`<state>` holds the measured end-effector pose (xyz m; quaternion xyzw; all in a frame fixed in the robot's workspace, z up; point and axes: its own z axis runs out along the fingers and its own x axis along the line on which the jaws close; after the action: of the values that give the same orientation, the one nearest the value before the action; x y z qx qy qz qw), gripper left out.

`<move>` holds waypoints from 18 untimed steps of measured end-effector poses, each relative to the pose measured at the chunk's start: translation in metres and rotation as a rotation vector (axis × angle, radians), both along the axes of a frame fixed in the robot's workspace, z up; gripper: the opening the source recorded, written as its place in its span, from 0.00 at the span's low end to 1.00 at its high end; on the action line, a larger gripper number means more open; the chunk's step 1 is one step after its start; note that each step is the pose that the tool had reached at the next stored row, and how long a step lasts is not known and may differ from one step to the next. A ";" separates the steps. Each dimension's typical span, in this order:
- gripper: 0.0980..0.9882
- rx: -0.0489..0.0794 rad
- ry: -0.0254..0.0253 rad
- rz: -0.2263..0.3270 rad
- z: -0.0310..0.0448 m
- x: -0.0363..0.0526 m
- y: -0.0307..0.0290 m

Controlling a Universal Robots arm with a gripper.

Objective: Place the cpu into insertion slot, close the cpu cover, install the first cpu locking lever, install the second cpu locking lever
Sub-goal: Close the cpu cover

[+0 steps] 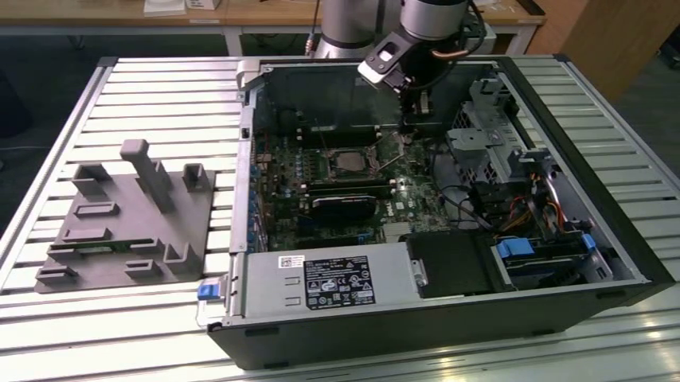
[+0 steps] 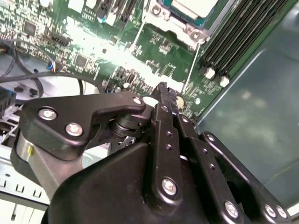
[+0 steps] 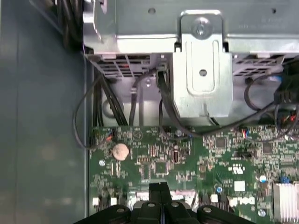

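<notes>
The cpu (image 1: 349,162) lies in the insertion slot (image 1: 330,151) on the green board inside the open computer case. Its pale face (image 2: 192,5) shows in the second wrist view, with the silvery cpu cover (image 2: 174,25) still open beside it. A thin wire locking lever (image 2: 192,63) slants up from the slot's side toward my fingertips. My gripper (image 1: 409,127) hangs just to the exterior view's right of the slot, low over the board. Its black fingers (image 3: 159,187) are pressed together, and I see nothing held between the tips (image 2: 162,88).
A metal drive cage (image 1: 483,151) with cables stands close on the exterior view's right. A long black card (image 1: 345,193) and the grey power-supply box (image 1: 318,278) lie nearer the front. A coin battery (image 3: 121,150) sits on the board. A grey fixture (image 1: 127,215) rests outside the case.
</notes>
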<state>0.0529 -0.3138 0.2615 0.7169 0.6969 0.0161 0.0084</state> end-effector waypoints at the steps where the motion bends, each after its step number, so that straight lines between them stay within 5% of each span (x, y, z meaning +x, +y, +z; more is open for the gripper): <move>1: 0.01 0.000 0.0000 0.000 0.0000 0.0004 0.0000; 6: 0.01 0.000 0.0000 0.000 0.0000 0.0006 0.0000; 18: 0.01 -0.026 -0.0011 0.000 -0.0038 0.0076 0.0000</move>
<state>0.0604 -0.3138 0.2577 0.7167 0.6971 0.0073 0.0182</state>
